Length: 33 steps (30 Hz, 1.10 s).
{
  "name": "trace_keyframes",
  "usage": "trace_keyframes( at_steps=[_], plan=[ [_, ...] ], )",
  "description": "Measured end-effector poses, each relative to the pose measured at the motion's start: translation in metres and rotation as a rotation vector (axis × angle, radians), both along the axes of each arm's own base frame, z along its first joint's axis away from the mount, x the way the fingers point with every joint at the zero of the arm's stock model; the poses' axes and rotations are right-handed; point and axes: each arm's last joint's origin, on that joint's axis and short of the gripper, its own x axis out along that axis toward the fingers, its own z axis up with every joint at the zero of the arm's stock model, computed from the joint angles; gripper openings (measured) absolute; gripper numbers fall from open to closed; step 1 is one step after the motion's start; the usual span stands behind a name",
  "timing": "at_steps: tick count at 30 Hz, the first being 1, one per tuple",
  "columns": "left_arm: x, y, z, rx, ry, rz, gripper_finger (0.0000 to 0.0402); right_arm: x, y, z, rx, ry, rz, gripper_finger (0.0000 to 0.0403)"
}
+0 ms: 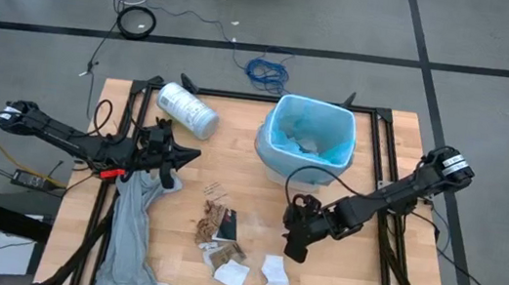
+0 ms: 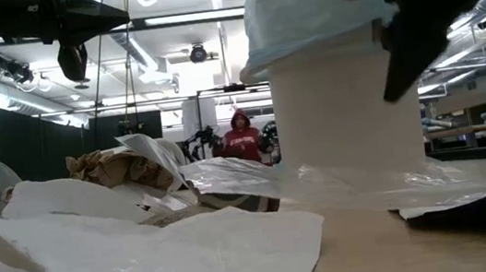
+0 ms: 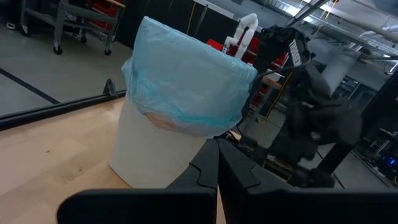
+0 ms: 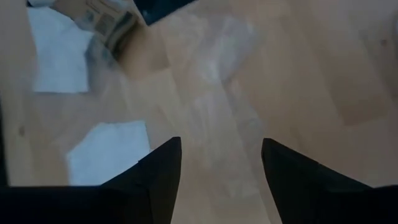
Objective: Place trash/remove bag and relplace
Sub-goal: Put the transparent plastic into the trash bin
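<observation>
Hovering over the table [image 1: 182,167], the right gripper [image 4: 221,171] has its jaws spread and empty; clear plastic film [image 4: 214,56] lies just ahead, white papers [image 4: 59,59] beside. Left gripper [image 3: 217,171] is clenched, pointing at the blue-lined bin [image 3: 186,81].

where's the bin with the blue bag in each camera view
High view: bin at the table's far edge, right of centre.
Low view: the tall white cylinder right of centre, liner over its rim.
Left wrist view: centre-left, beyond the closed left claw.
Right wrist view: not in it.
Shared landmark: the light-blue bag on the rim.
</observation>
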Motion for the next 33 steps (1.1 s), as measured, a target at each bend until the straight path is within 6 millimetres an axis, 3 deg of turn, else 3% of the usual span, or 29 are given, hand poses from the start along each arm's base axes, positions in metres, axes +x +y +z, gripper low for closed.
trace_keyframes(
  at_steps=[9, 27, 30, 33],
  plan=[
    [0.000, 0.000, 0.000, 0.000, 0.000, 0.000, 0.0008, -0.015, -0.007, -0.034, 0.014, 0.029, -0.043, 0.0206],
    [0.000, 0.001, 0.000, -0.001, 0.001, 0.026, 0.0008, -0.021, -0.022, -0.057, 0.035, 0.019, -0.090, 0.0200],
    [0.000, 0.001, 0.000, -0.001, 0.001, 0.026, 0.0008, -0.021, -0.022, -0.057, 0.019, 0.018, -0.052, 0.0183],
    [0.000, 0.001, 0.000, -0.001, 0.001, 0.027, 0.0008, -0.021, -0.022, -0.057, 0.009, 0.026, -0.005, 0.0132]
  ],
)
